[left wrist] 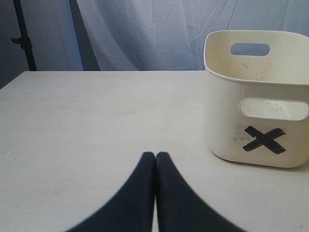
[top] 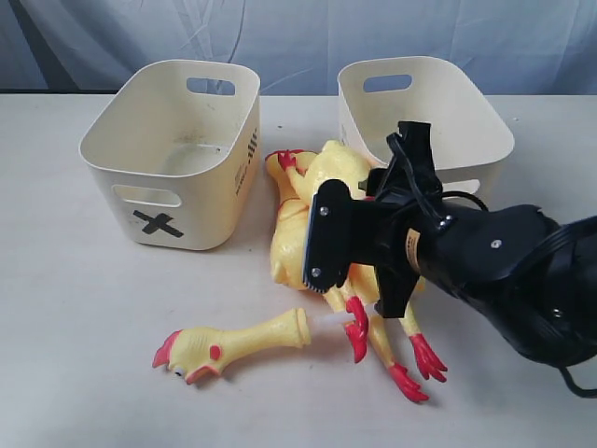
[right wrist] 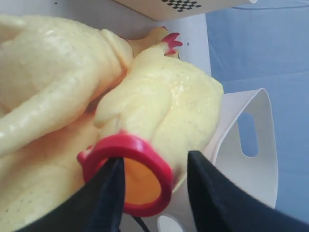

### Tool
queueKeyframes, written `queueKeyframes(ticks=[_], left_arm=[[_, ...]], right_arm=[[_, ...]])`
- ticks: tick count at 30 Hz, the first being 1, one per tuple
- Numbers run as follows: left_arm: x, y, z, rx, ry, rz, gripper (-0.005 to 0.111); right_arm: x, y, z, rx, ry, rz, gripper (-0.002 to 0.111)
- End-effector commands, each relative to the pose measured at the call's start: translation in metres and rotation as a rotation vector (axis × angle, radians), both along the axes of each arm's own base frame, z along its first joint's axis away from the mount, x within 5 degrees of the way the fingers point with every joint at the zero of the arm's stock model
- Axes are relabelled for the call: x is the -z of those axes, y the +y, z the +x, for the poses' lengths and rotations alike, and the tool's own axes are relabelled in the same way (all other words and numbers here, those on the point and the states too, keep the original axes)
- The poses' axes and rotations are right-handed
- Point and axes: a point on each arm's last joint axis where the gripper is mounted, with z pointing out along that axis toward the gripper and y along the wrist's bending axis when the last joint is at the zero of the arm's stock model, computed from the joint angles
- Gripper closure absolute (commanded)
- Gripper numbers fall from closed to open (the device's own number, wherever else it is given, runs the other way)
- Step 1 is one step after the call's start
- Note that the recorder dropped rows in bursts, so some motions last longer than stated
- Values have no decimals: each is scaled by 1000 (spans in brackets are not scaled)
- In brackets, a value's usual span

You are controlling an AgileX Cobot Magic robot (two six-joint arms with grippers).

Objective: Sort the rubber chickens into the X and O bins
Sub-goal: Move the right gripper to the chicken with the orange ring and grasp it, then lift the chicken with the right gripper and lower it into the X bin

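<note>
The rubber chickens lie in a pile (top: pixel 303 233) between the two cream bins, red feet (top: pixel 415 359) toward the front. The loose head-and-neck (top: pixel 238 341) lies apart on the table, front left. My right gripper (top: pixel 326 238) hangs over the pile. In the right wrist view it (right wrist: pixel 155 158) is open at the headless body's red-rimmed hole (right wrist: pixel 145 186): one finger (right wrist: pixel 104 198) covers the hole's edge, the other (right wrist: pixel 212 193) stands clear of the rim. The X bin (top: pixel 173 154) (left wrist: pixel 260 121) is empty. The other bin (top: pixel 424 117) shows no mark. My left gripper (left wrist: pixel 155 155) is shut on nothing, well above bare table.
The white table (top: pixel 75 355) runs to a blue-grey curtain (top: pixel 298 37) at the back. The right arm's black body (top: pixel 504 271) and cable cover the table's right front. A dark stand (left wrist: pixel 21 38) rises behind the table in the left wrist view.
</note>
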Motion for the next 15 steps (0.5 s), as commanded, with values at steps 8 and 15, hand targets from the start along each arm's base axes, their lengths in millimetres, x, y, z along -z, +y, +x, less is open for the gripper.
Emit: queueKeyframes(ticks=[8, 15], left_arm=[[-2, 0, 0, 3, -16, 5, 107], [-2, 0, 0, 3, -16, 5, 107]], right_arm=[[1, -1, 17, 130, -107, -74, 109], [-27, -4, 12, 116, -152, 11, 109]])
